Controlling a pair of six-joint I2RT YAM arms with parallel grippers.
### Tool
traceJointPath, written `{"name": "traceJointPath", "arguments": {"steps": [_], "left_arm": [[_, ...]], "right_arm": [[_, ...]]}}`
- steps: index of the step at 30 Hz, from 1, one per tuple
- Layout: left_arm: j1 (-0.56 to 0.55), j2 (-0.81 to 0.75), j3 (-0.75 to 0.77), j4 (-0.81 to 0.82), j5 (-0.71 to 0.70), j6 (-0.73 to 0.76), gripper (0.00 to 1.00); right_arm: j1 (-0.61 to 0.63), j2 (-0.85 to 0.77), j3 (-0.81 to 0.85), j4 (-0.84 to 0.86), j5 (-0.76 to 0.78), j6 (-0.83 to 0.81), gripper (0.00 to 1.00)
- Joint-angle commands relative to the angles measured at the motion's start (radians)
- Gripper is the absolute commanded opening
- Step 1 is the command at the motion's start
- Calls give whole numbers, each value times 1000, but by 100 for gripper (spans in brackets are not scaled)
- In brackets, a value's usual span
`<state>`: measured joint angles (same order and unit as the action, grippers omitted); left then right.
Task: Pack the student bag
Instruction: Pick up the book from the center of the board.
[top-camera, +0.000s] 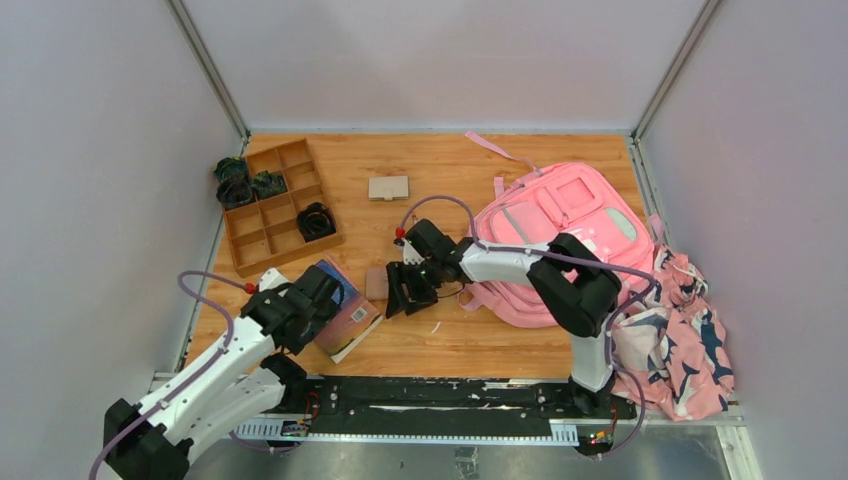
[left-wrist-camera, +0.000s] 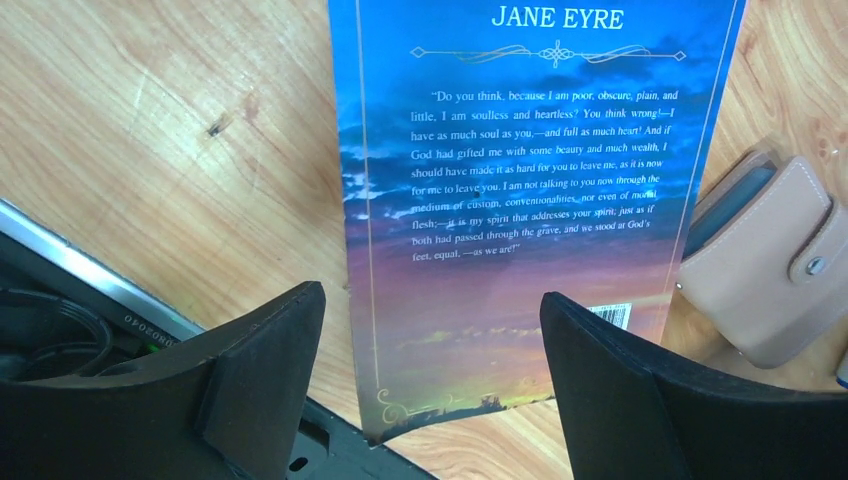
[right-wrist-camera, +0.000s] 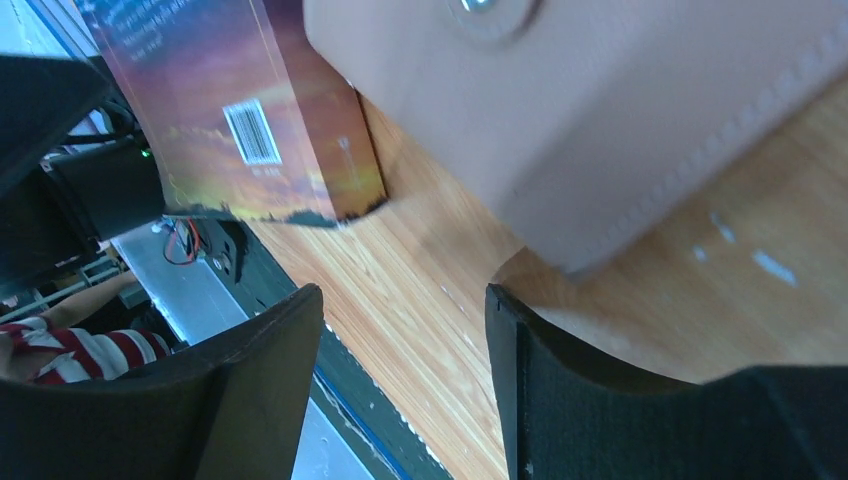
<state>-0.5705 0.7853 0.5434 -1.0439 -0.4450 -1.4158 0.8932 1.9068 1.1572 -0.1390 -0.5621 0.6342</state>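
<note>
The pink student bag (top-camera: 560, 225) lies flat at the right of the table. A blue and orange "Jane Eyre" book (top-camera: 350, 312) lies near the front edge; it fills the left wrist view (left-wrist-camera: 520, 190) and shows in the right wrist view (right-wrist-camera: 240, 120). My left gripper (left-wrist-camera: 432, 375) is open, its left jaw just off the book's left edge and its right jaw above the book. A tan snap wallet (top-camera: 377, 283) lies right of the book (left-wrist-camera: 770, 265). My right gripper (right-wrist-camera: 405, 385) is open right beside the wallet (right-wrist-camera: 600, 110), nothing between its jaws.
A wooden divided tray (top-camera: 280, 205) with dark coiled items stands at the back left. A small tan card case (top-camera: 388, 187) lies at the back middle. A pink, white and navy patterned cloth bundle (top-camera: 680, 340) lies at the front right. The black rail (top-camera: 440, 395) runs along the front edge.
</note>
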Motion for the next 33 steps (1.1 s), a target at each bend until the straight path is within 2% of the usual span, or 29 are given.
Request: {"name": "traceJointPath", "arguments": {"steps": [1, 9, 12, 17, 21, 27, 33], "left_arm": [[7, -80, -25, -97, -14, -72, 85], [7, -87, -103, -108, 58, -130, 85], [7, -35, -92, -100, 17, -136, 87], [8, 65, -89, 40, 23, -83, 87], [7, 113, -114, 147, 69, -77, 85], [8, 12, -152, 187, 80, -102, 69], [8, -106, -170, 187, 106, -117, 51]], "right_arm": [[30, 72, 83, 62, -19, 34, 65], [55, 174, 198, 50, -16, 37, 64], [53, 191, 222, 35, -1, 22, 64], [8, 219, 261, -8, 25, 4, 64], [-4, 221, 279, -17, -23, -14, 64], [35, 229, 253, 15, -141, -15, 63], [78, 223, 251, 18, -185, -9, 62]]}}
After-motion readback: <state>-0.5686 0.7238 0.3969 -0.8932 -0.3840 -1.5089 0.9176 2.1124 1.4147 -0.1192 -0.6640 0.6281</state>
